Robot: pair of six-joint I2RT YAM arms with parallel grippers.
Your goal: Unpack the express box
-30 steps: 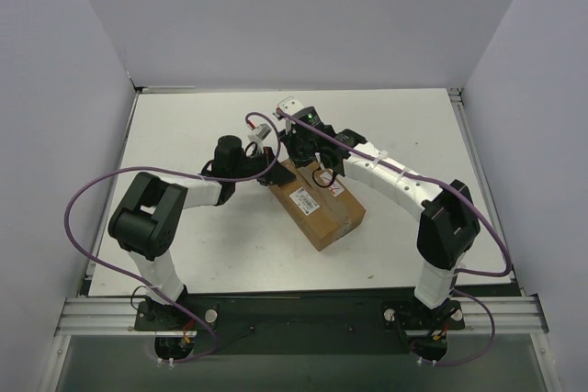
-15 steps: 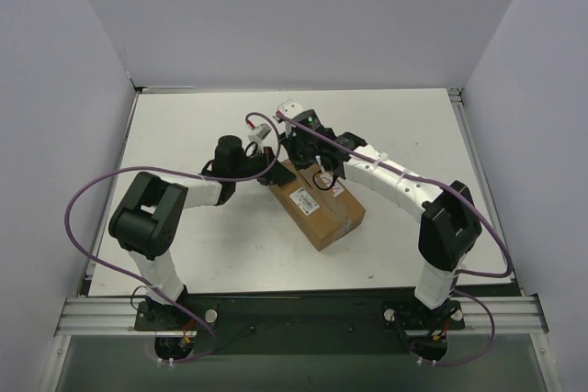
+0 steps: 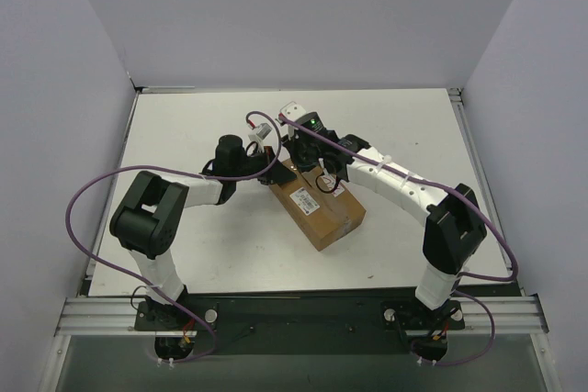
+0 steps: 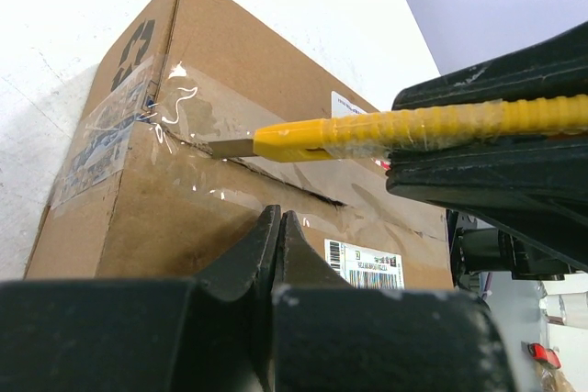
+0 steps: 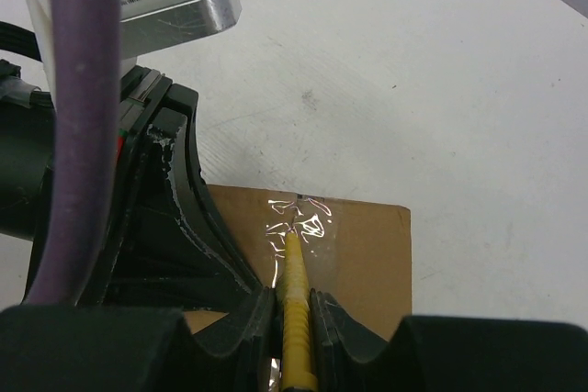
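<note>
the express box (image 3: 317, 204) lies near the middle of the tabletop (image 3: 184, 135), turned at an angle, with its taped top up and both arms gathered at its far end.

your right tool (image 5: 294, 305) is narrowed on the yellow utility knife (image 4: 386, 126), gripping the handle, with the blade tip resting on the clear tape (image 4: 193, 107) over the top seam, near the far edge. your left tool (image 4: 278, 227) is closed with nothing in it, its fingers together, right up at the box's top panel beside the seam; you cannot tell from here whether it actually presses on the card.

expect the box to be stiff at its corners and walls but springy along the middle of the flaps, so it will likely sag if you lean on the seam. it looks light enough to slide on the smooth tabletop under the knife's drag, so brace it at a side wall or corner. the tape is slick and a poor place to grip. once the seam is cut through, the free flap edge looks like the best hold. the seam already shows a dark gap under the knife.

count: one box, one knife, two white labels on the top, two tools.
</note>
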